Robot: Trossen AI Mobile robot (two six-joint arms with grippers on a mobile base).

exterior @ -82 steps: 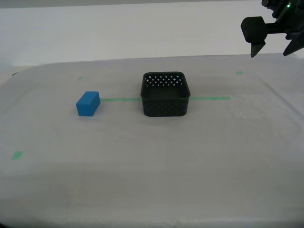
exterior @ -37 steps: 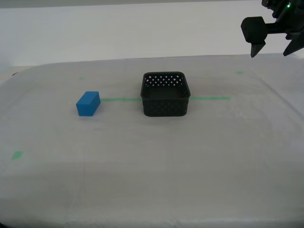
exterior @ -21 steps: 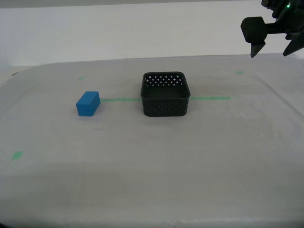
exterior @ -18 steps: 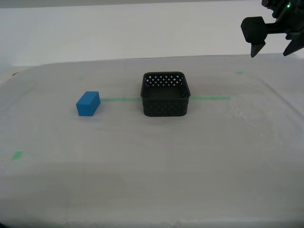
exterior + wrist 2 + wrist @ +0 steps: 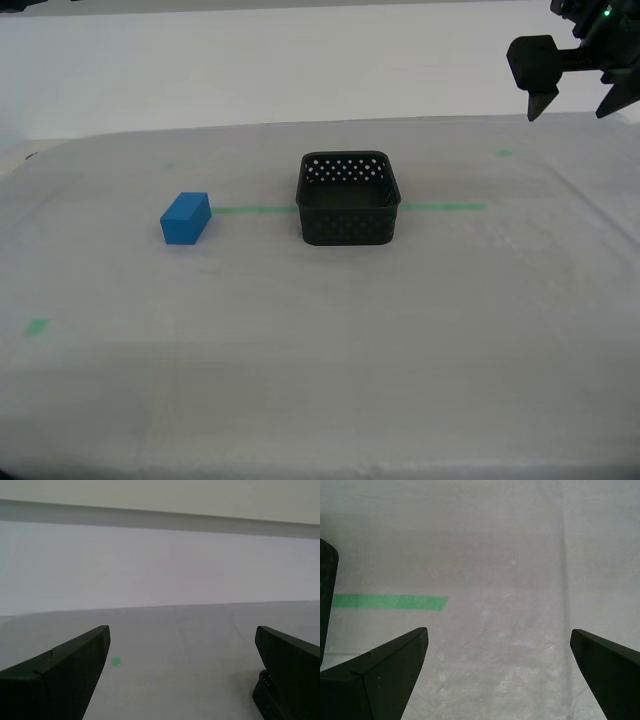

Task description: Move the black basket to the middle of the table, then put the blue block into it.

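In the exterior view, the squarish black plastic basket with perforated sides (image 5: pixel 349 198) stands mid-table on the thin green tape line (image 5: pixel 441 207). The small bright-blue rectangular block (image 5: pixel 185 218) lies on the white wrinkled-sheet table (image 5: pixel 320 350), well apart from the basket toward the exterior view's left. A gripper (image 5: pixel 570 102) hangs above the table at the exterior view's upper right, jaws spread.

In the second wrist view, my second gripper (image 5: pixel 182 675) is wide and empty over bare sheet, a small green patch (image 5: pixel 116 661) near 1 finger.

In the first wrist view, my first gripper (image 5: pixel 497 672) is wide, holding nothing, with the tape's end ahead.
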